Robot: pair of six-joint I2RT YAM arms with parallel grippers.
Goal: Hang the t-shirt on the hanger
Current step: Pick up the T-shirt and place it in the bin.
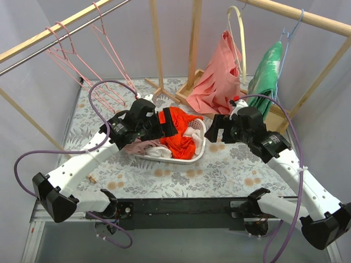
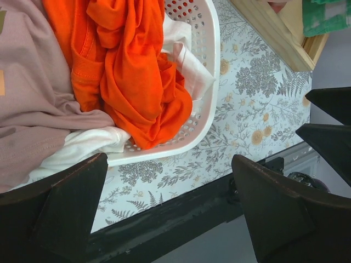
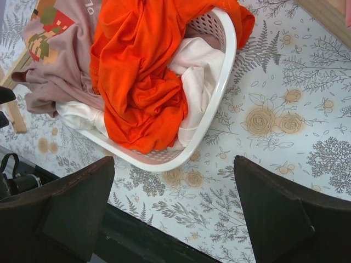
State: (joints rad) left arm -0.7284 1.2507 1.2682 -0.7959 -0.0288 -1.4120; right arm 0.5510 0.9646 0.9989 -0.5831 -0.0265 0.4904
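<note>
The orange-red t-shirt (image 1: 181,136) lies crumpled in a white laundry basket (image 1: 197,156) at the table's middle; it also shows in the left wrist view (image 2: 131,71) and the right wrist view (image 3: 142,82). Several pink wire hangers (image 1: 90,60) hang on the rail at the upper left. My left gripper (image 1: 166,127) is open and empty, hovering over the basket's left side, above the t-shirt. My right gripper (image 1: 215,131) is open and empty, just right of the basket.
A dusty-pink garment (image 2: 27,93) and white cloth (image 3: 197,71) share the basket. A salmon-pink garment (image 1: 216,82) on a beige hanger and a green garment (image 1: 267,76) on a light-blue hanger hang at the back right. A wooden rack base (image 1: 189,90) stands behind the basket.
</note>
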